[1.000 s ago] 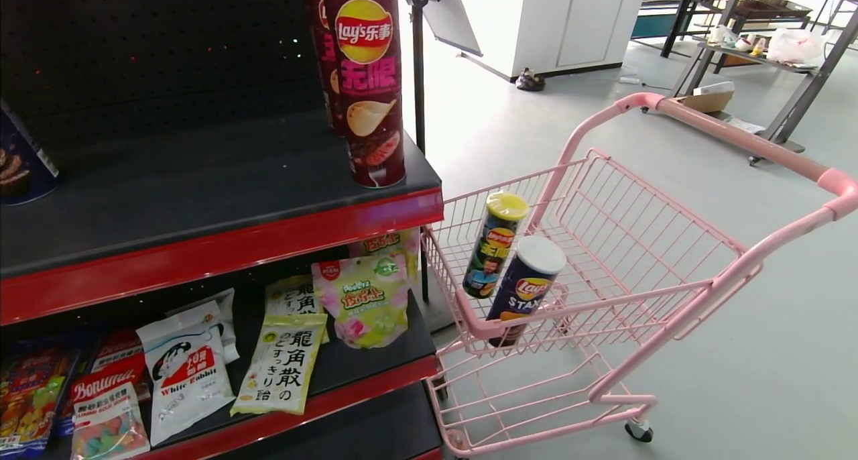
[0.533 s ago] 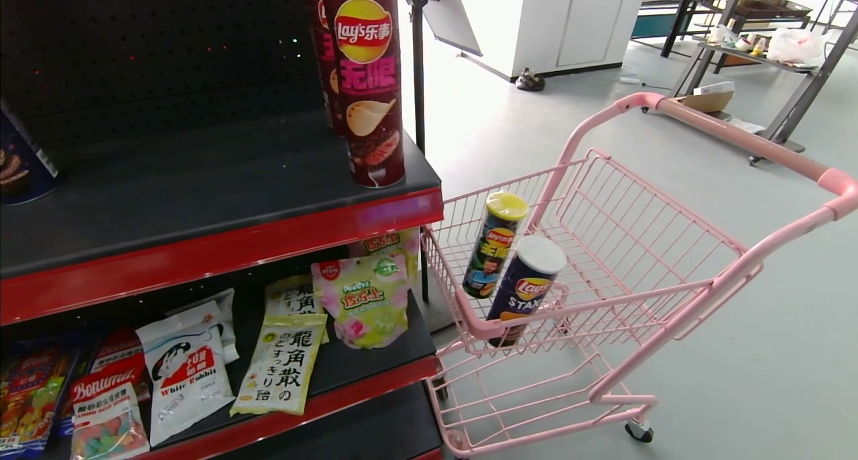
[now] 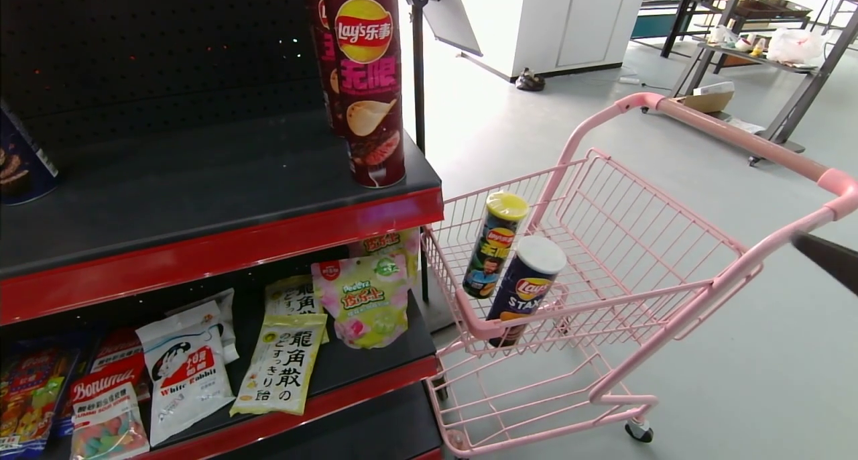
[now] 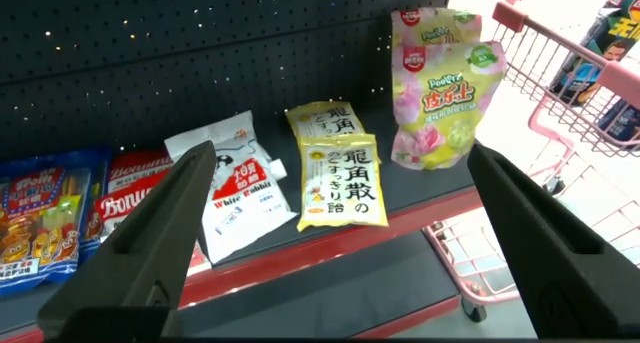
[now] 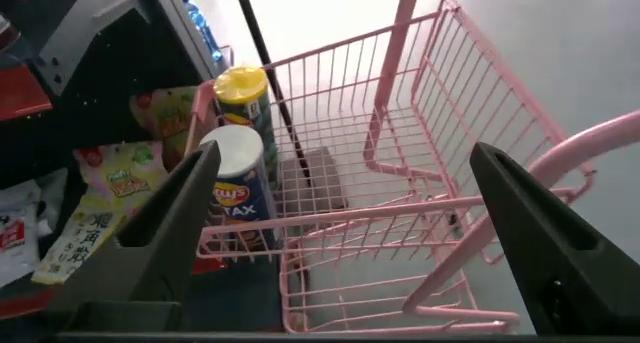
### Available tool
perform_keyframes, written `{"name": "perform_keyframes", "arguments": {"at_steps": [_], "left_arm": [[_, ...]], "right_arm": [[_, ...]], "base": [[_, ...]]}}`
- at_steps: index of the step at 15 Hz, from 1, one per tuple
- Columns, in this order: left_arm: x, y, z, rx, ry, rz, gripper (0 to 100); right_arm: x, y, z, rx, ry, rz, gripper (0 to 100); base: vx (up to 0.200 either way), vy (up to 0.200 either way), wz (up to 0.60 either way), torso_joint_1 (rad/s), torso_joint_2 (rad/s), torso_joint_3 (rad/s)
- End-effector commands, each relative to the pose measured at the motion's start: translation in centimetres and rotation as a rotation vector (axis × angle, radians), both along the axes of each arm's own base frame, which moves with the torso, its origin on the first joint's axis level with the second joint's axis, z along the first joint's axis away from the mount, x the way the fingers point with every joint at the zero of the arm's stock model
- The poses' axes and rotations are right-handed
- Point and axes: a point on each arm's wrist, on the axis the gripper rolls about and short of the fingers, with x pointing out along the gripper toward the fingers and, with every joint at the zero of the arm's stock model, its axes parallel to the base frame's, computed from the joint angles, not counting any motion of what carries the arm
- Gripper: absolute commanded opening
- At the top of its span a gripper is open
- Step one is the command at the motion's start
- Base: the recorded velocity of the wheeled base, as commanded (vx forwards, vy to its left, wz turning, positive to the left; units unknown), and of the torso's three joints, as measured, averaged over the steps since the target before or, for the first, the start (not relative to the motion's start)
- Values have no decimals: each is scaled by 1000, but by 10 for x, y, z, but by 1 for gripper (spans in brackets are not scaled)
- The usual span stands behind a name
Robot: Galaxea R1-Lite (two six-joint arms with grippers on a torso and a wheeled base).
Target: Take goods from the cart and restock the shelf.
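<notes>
Standing in the cart [image 3: 637,225], at its 9 o'clock end nearest the shelf [image 3: 221,245], are two cans: a yellow-lid can [image 3: 496,245] and, just beside it at 5 o'clock, a white-lid can [image 3: 529,285]. On the upper shelf board, at 11 o'clock from them, maroon cans [image 3: 369,78] stand upright by the edge. Candy bags [image 3: 281,359] lie on the lower board, at 9 o'clock from the cart. The left claw [image 4: 340,153] is spread wide and empty, facing those bags. The right claw [image 5: 345,151] is likewise spread wide, holding nothing, facing the cart and both cans.
</notes>
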Motion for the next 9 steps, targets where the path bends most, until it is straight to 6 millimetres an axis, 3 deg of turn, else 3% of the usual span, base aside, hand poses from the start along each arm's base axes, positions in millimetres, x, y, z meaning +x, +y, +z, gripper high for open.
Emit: {"name": "perform_keyframes", "arguments": {"at_steps": [1,4,9], "left_arm": [[0,0,0,0,1,0,100],[0,0,0,2,1,0,100],[0,0,0,-1,1,3,100]], "right_arm": [[60,25,-49,35,246,145,100],[65,41,-71,22,352,214,100],[93,67,-84,16,369,296,100]], "base": [[0,0,0,0,0,0],[0,0,0,0,0,0],[0,0,0,0,0,0]]}}
